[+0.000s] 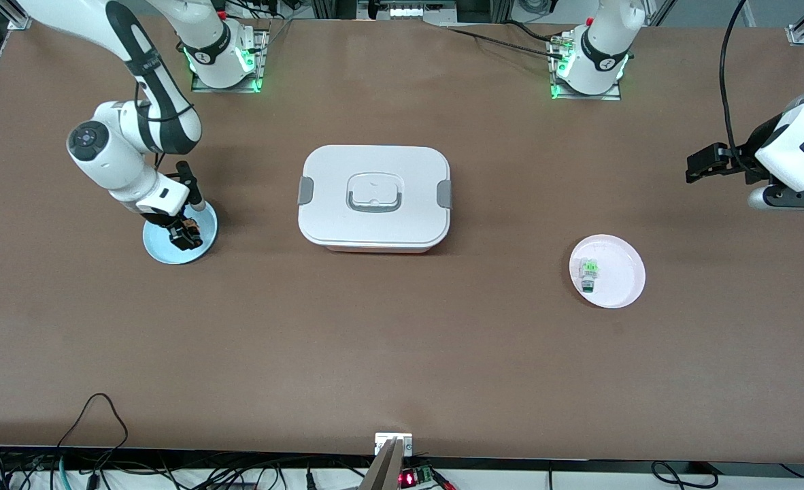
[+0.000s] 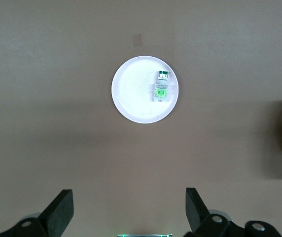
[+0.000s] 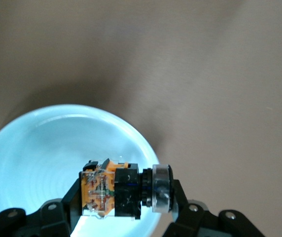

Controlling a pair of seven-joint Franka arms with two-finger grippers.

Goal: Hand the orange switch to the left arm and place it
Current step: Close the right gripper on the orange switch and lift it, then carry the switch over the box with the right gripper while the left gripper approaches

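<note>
From the front, your right hand (image 1: 186,233) is raised over the blue plate (image 1: 160,252) at the box's (image 1: 374,197) nine o'clock, so the transfer has barely begun.

The left wrist view shows your left hand (image 2: 129,210) spread wide and empty, waiting over open tabletop (image 2: 42,74).

In the right wrist view, your fingers clamp the orange switch (image 3: 112,188) above the plate; I judge the crossing unobstructed.

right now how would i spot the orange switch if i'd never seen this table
Start at the big white box mid-table, then go toward the right arm's end to the pale blue plate. Over it, the right gripper is shut on the orange switch: a tiny orange-and-black block with a round end, unlike the green-and-white part on the white plate.
</note>
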